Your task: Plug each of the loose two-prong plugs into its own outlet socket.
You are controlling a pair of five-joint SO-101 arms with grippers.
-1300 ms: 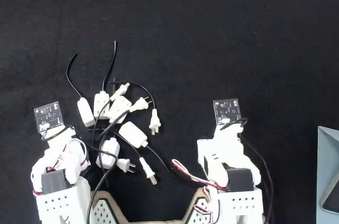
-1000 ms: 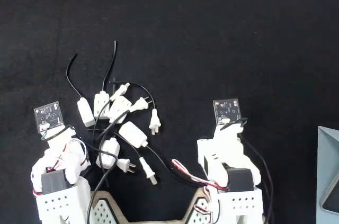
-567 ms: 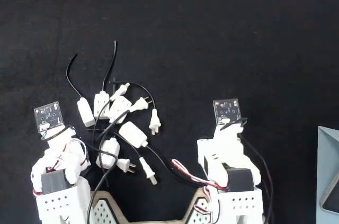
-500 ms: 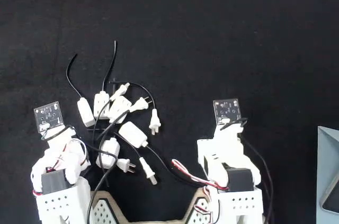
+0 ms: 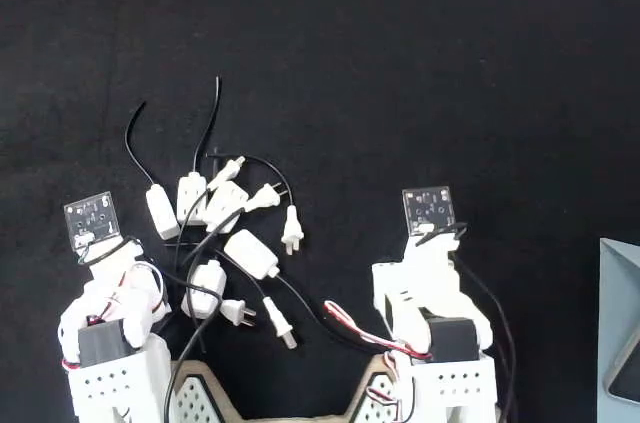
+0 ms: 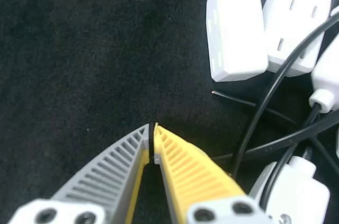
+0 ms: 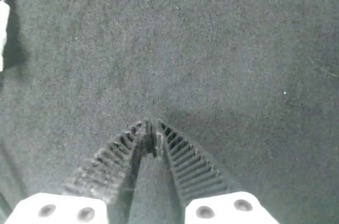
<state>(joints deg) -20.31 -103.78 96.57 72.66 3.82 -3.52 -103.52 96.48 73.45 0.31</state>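
High view looks down on a black table (image 5: pixel 400 63). At about eight o'clock from its middle the left arm (image 5: pixel 108 318) sits folded low at the near edge, with a small circuit board (image 5: pixel 90 220) at its far end. In the left wrist view the left gripper (image 6: pixel 153 131) hangs close over the cloth. Its grey and yellow fingers (image 6: pixel 185 166) are pressed together with nothing between them. Near the tips lie two white socket blocks (image 6: pixel 235 28) side by side, the right one's slots facing up and the left one's facing left, and black cords (image 6: pixel 265 107) cross just beside them.

The task's parts lie in one heap between the arms, nearer the left arm, at its one o'clock. Socket blocks make up the heap's nine to twelve o'clock side. The loose plugs lie around its other edge. One plug (image 5: pixel 292 231) is at three o'clock with bare prongs pointing toward six. A second plug (image 5: pixel 236 313) and a third plug (image 5: pixel 278 323) lie at five o'clock with their prongs also bare. Two cord ends (image 5: pixel 213 113) trail off toward twelve.

At five o'clock from the table's middle the right arm (image 5: pixel 430 328) is folded like the left one, well apart from the heap. In the right wrist view the right gripper (image 7: pixel 152 127) hangs over bare cloth, and its ribbed dark fingers (image 7: pixel 188 163) meet at the tips, gripping nothing.

At four o'clock a grey-blue object (image 5: pixel 622 323) sits at the table's edge, cut off by the frame.
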